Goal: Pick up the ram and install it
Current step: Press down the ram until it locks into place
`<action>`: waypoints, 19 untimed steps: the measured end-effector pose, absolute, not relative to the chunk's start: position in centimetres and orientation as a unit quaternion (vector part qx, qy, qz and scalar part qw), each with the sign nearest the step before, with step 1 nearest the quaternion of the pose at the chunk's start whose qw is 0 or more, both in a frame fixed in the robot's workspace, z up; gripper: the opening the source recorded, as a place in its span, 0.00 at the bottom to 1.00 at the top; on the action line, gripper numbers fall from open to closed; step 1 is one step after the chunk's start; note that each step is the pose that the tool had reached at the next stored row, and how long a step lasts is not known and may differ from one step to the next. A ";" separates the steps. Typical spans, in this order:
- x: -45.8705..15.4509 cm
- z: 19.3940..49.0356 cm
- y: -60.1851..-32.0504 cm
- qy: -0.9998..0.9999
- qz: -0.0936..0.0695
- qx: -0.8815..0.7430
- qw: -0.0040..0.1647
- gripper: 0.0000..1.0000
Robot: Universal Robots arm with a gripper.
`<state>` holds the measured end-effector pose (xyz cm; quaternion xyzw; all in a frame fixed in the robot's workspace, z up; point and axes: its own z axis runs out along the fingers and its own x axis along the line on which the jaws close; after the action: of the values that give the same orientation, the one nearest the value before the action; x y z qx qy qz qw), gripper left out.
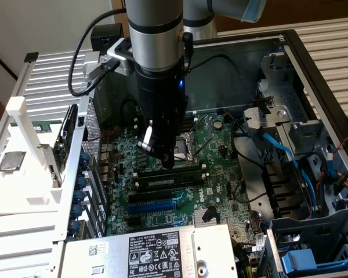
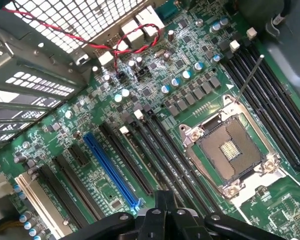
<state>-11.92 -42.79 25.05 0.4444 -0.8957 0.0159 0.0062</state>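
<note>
Below, black slots (image 2: 155, 150) and an open socket (image 2: 229, 150) flank the shut hand (image 1: 165, 162).

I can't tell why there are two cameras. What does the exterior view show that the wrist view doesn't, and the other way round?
Exterior view: the arm, a white rack beside the case, the labelled power supply and blue cables. Wrist view: the gold contacts inside the processor socket. Both: the motherboard, its blue slot and the hand.
</note>
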 end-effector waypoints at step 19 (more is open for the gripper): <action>-11.9 24.7 -42.8 -0.963 0.013 0.271 0.006 0.10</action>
<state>-11.92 -42.78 24.75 0.2707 -0.9626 0.0127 0.0063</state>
